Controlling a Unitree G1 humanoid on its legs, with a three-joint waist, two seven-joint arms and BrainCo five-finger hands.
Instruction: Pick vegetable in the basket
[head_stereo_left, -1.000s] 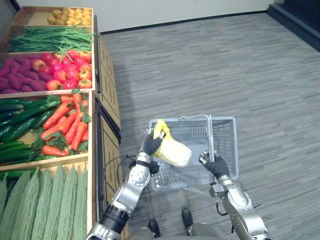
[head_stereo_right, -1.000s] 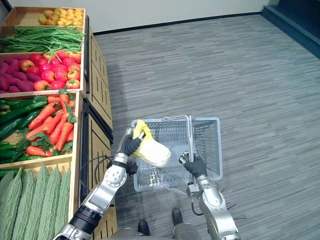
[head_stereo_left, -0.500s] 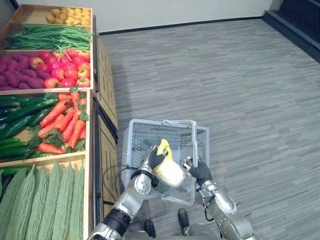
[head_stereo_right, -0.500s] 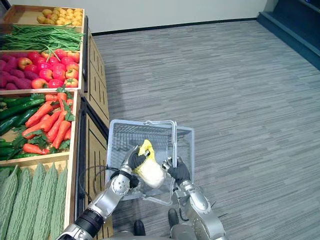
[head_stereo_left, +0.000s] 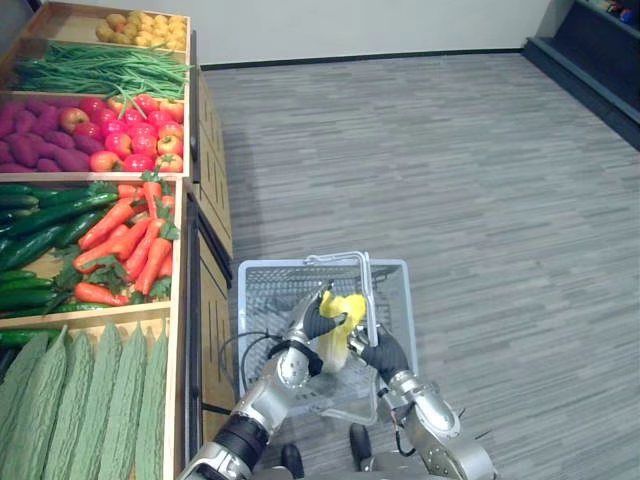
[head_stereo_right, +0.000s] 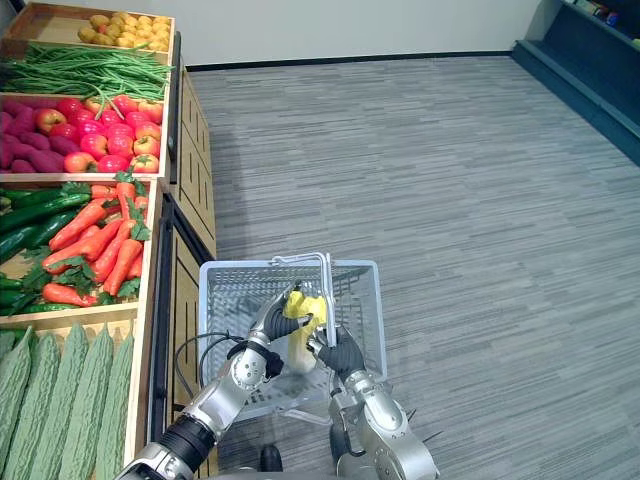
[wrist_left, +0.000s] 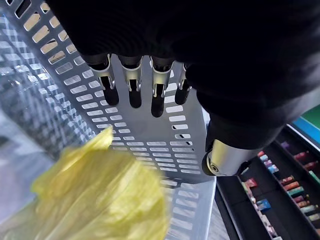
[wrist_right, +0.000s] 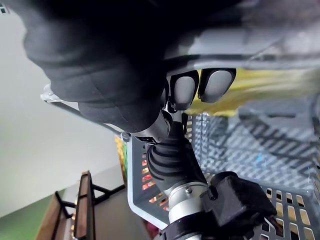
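Nearest the robot, lower right: right hand (head_stereo_left: 385, 352), fingers curled round the basket handle (head_stereo_left: 366, 290), carrying the load.

Beside it, toward the stand: left hand (head_stereo_left: 316, 320), reaching over the basket's near rim. Fingers nearly straight and spread in the left wrist view, closed on nothing. Whether the fingertips touch the vegetable cannot be told.

Between the two hands: napa cabbage (head_stereo_left: 343, 318), one piece. It is inside the basket, under the handle. Long axis steep, close to upright, with the yellow leafy end up and the pale base down toward the basket floor. It lies just past the left hand's fingertips on the right-hand side. The left hand is the nearer free hand, so any settling or withdrawing likely falls to it.

Around these: grey plastic basket (head_stereo_left: 255, 300), slotted walls, held off the grey carpet.

Left side, wooden display stand (head_stereo_left: 205, 200), bins near to far:
- bitter gourds (head_stereo_left: 90, 400)
- cucumbers (head_stereo_left: 35, 250) and carrots (head_stereo_left: 125, 240)
- purple sweet potatoes (head_stereo_left: 40, 150) and apples (head_stereo_left: 140, 140)
- green beans (head_stereo_left: 100, 70)
- potatoes (head_stereo_left: 140, 30)
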